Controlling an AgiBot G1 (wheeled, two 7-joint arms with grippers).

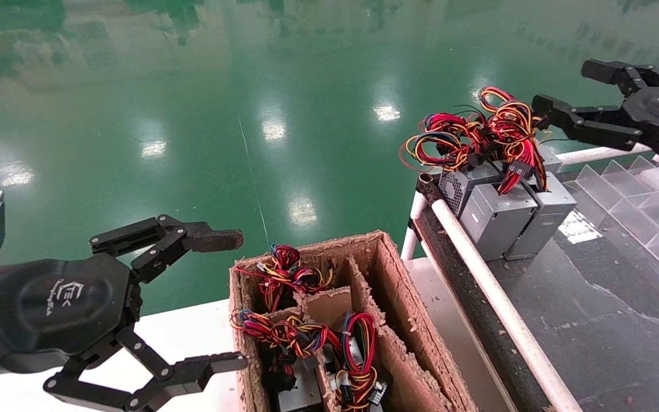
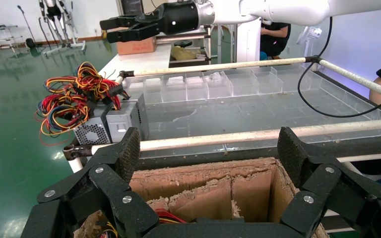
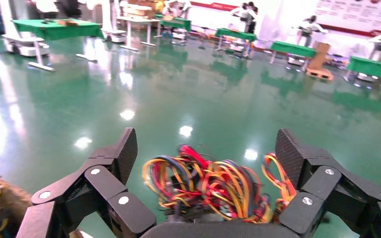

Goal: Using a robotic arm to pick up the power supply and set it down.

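The power supply [image 1: 454, 189], a small silver-grey box with a honeycomb vent face [image 2: 93, 133], stands at the end of the dark belt [image 1: 592, 297]. Two like grey boxes [image 1: 501, 220] stand against it. Their red, yellow and orange wires [image 1: 478, 137] rise in a tangle on top. My right gripper [image 1: 567, 87] hangs open just above and behind those wires, apart from them. In the right wrist view the wires [image 3: 208, 186] lie below the open right gripper [image 3: 206, 153]. My left gripper [image 1: 221, 302] stands open beside the cardboard box [image 1: 389, 257], holding nothing.
The cardboard box has dividers and holds more wire bundles [image 1: 306, 337] and grey boxes. A white rail [image 1: 495, 297] runs along the belt's edge. Clear plastic bins [image 1: 650, 212] line the belt's far side. Green floor lies beyond.
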